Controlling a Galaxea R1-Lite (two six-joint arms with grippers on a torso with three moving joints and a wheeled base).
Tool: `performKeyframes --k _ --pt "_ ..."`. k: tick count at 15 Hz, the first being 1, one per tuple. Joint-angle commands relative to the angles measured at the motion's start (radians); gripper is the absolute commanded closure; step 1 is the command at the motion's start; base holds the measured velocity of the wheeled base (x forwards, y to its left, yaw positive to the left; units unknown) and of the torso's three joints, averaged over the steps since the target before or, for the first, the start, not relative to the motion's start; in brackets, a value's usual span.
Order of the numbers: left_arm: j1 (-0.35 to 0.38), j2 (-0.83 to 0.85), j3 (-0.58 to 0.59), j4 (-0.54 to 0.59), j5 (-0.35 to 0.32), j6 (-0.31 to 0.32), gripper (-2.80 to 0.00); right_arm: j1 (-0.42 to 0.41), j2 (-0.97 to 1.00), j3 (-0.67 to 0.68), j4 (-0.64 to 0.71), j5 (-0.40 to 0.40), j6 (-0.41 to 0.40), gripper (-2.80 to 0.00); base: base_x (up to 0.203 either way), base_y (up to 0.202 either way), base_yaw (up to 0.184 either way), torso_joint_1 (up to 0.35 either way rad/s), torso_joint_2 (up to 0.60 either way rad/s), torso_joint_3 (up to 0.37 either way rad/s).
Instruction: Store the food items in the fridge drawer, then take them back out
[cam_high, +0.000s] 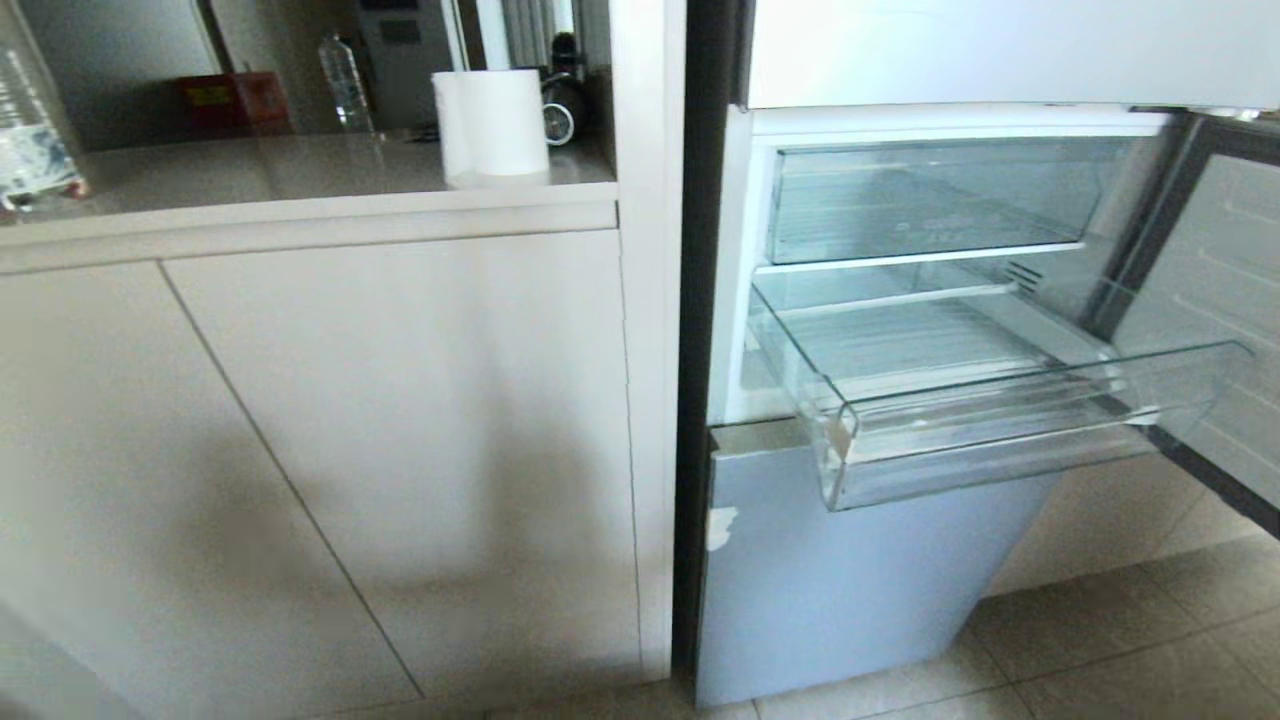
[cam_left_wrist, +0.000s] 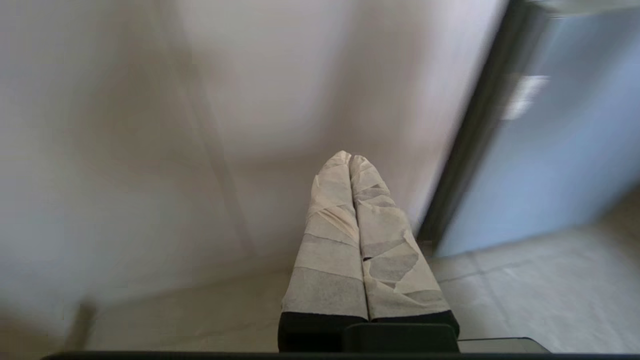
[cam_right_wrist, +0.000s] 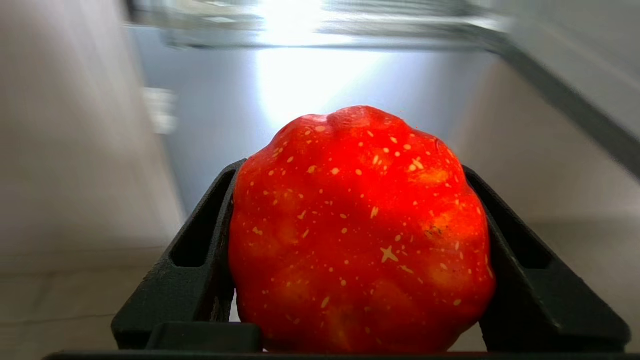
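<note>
Gripping a red speckled food item (cam_right_wrist: 360, 235) between its black fingers, the right gripper (cam_right_wrist: 357, 200) points toward the grey lower fridge door (cam_right_wrist: 310, 100) near the floor. Up in the fridge, the clear fridge drawer (cam_high: 1000, 420) stands pulled out with nothing visible inside. The left gripper (cam_left_wrist: 350, 160) hangs before a pale cabinet (cam_left_wrist: 200, 125), its taped fingers pressed together.

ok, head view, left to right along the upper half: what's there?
Red box → water bottle → paper towel roll → white cabinet post → clear upper bin → fridge door. The pulled-out fridge drawer sits below the bin.
</note>
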Motion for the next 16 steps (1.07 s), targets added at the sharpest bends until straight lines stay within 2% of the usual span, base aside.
performKeyframes --k 1,4,7,11,16 --pt "0.001 0.002 0.0 0.001 0.001 0.0 0.0 0.001 0.0 0.0 -0.002 -0.001 0.01 0.0 0.002 -0.012 0.173 0.002 0.0 0.002" --pt "0.001 0.002 0.0 0.001 0.001 0.0 0.0 0.0 0.041 -0.001 -0.006 0.003 0.013 0.0 0.002 -0.006 0.149 0.004 0.0 0.006" --pt "0.001 0.002 0.0 0.001 0.001 0.0 0.0 -0.001 0.253 -0.045 -0.11 -0.008 0.043 0.0 0.0 -0.001 0.026 0.002 0.0 0.001" --pt "0.001 0.002 0.0 0.001 0.001 0.0 0.0 -0.003 0.678 -0.349 -0.173 -0.089 0.142 0.0 0.0 0.0 0.0 0.0 0.0 0.0" --pt "0.001 0.002 0.0 0.001 0.001 0.0 0.0 -0.003 1.175 -0.681 -0.219 -0.116 0.192 0.0 0.0 0.0 0.0 0.0 0.0 0.0"
